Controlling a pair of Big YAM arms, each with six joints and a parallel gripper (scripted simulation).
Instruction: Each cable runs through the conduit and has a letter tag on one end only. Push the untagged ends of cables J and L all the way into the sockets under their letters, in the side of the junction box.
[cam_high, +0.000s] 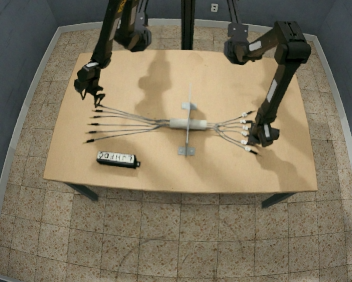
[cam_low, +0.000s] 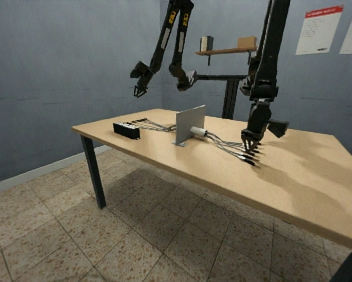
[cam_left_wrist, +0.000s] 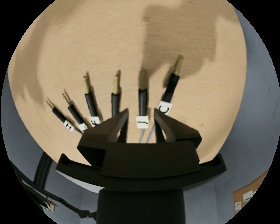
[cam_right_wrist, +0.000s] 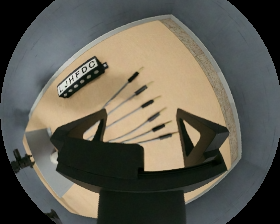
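Note:
The black junction box (cam_high: 117, 161) (cam_low: 126, 131) (cam_right_wrist: 80, 80) shows letters L J H F D C above its sockets in the right wrist view. Several untagged plugs, one the outermost plug (cam_right_wrist: 133, 76), fan out on the table. My right gripper (cam_high: 96, 102) (cam_low: 139, 93) (cam_right_wrist: 141, 112) is wide open and empty above them. My left gripper (cam_left_wrist: 141, 113) (cam_high: 252, 135) (cam_low: 249, 148) is partly open, low over the tagged ends. A plug (cam_left_wrist: 143, 99) and its white tag (cam_left_wrist: 142, 122), which looks like J, lie between its fingertips, not gripped. A tag reading C (cam_left_wrist: 164, 107) is beside it; the others are hard to read.
A white conduit (cam_high: 177, 123) (cam_low: 199, 131) passes through an upright grey plate (cam_high: 188, 137) (cam_low: 189, 122) (cam_right_wrist: 42, 145) at the table's middle. The plate stands between the two cable fans. The box lies near the front edge, on the untagged side.

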